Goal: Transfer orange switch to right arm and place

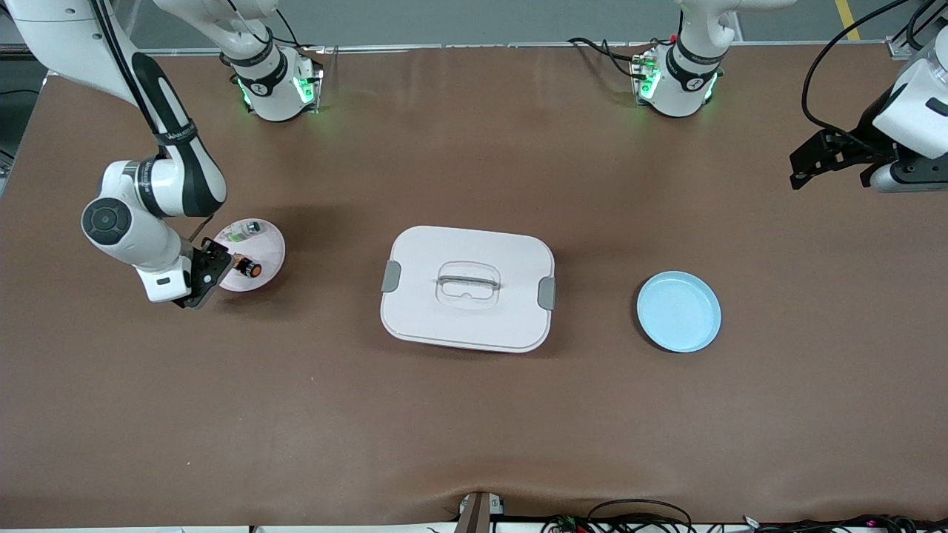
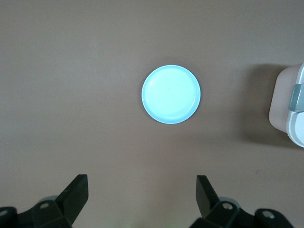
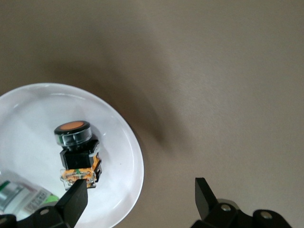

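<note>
The orange switch point(image 1: 248, 268) lies on its side on a pale pink plate point(image 1: 271, 249) toward the right arm's end of the table. It is free, with nothing gripping it. The right wrist view shows its round orange face and black body point(image 3: 76, 147) on the plate point(image 3: 121, 156). My right gripper point(image 1: 209, 274) hangs open low over the plate's edge, right beside the switch; one fingertip point(image 3: 75, 198) is close to the switch's orange-brown end. My left gripper point(image 1: 828, 172) waits open in the air over the left arm's end of the table, holding nothing point(image 2: 142, 194).
A small clear, green and silver part point(image 1: 243, 232) shares the pink plate. A white lidded box with a clear handle point(image 1: 422, 303) sits mid-table. A light blue plate point(image 1: 679, 311) lies between the box and the left arm's end.
</note>
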### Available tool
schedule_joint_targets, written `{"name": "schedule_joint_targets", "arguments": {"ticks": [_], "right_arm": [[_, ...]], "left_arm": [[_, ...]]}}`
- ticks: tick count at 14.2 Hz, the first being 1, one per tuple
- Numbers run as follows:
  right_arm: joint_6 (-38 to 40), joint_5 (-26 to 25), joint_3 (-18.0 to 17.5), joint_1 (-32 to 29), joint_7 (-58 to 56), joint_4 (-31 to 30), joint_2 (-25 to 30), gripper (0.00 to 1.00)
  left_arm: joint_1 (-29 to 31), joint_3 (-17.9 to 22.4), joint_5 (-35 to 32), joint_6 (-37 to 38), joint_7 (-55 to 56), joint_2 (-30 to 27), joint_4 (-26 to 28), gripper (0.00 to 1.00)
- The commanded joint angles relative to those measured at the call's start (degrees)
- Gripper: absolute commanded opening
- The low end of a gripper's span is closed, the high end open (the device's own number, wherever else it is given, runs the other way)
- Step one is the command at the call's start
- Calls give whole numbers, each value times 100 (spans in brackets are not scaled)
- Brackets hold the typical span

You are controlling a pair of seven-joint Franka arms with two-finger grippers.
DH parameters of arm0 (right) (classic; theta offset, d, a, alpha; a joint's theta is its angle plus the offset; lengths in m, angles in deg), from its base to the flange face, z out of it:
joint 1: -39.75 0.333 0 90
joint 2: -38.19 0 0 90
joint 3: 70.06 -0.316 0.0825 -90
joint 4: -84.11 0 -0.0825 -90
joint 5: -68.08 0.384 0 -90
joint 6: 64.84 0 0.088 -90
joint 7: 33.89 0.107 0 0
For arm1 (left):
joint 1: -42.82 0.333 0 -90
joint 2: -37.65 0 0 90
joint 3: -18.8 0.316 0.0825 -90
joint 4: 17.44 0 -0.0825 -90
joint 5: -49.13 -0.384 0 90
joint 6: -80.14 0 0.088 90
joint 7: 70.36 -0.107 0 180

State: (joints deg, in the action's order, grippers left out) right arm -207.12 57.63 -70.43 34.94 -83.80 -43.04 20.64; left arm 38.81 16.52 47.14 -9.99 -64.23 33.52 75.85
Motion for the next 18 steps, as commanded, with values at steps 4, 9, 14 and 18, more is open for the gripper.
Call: {"name": "schedule_joint_targets", "arguments": {"ticks": [4,9,14,18], "right_arm": [[25,-71,-60,-81,3543,-169,217,100],[-37,-71,-60,-90,5554,-169,340,100],[-19,-71,-60,-125,5510,-160,708,100],[33,-71,-87,-187,5484,-152,963,100]], "left_arm": [[-47,-26,128,4,-121,-35,-12,100],[15,-18,128,-5,-129,-18,-73,100],[24,-9,120,4,-138,44,-126,100],[32,18,128,4,-138,44,-135,100]]}}
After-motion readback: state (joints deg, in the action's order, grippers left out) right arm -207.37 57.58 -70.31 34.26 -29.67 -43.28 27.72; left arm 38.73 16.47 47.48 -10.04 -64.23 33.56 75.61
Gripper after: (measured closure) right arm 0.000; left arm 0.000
